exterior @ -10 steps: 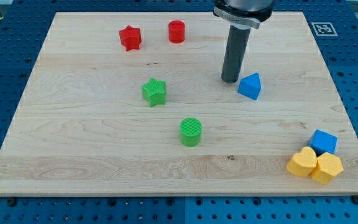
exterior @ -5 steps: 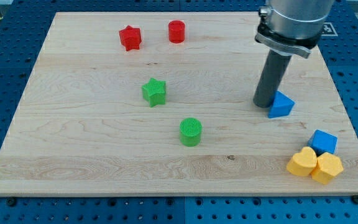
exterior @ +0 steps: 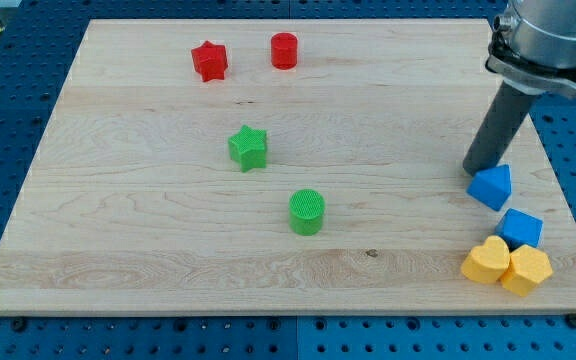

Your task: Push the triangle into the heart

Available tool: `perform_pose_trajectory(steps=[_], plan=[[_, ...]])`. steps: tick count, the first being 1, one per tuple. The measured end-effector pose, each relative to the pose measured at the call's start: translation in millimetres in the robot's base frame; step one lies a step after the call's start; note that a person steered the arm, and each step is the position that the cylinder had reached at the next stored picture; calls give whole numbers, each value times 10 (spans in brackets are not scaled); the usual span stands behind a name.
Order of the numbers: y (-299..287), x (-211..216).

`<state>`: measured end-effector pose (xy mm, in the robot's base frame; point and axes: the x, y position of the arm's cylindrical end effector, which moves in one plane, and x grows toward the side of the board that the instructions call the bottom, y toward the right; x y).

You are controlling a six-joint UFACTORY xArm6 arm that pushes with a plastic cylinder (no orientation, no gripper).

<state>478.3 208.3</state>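
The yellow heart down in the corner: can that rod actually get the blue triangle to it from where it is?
Probably, but not cleanly: my tip sits against the blue triangle, and a blue cube lies between it and the yellow heart.

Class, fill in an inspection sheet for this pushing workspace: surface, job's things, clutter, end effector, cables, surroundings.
Surface: pale wooden board.
Job's things: blue triangle block above the blue cube; yellow heart block below, touching a second yellow block.
Clutter: red star, red cylinder, green star, green cylinder.
End effector: my tip at the triangle's upper-left edge.
Cables: nothing seen.
Surroundings: blue perforated table.
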Motion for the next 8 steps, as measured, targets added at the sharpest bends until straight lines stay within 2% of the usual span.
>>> perform_pose_trajectory(steps=[5, 6, 7, 8], plan=[[-55, 200], [15, -13], [395, -41], [460, 171]])
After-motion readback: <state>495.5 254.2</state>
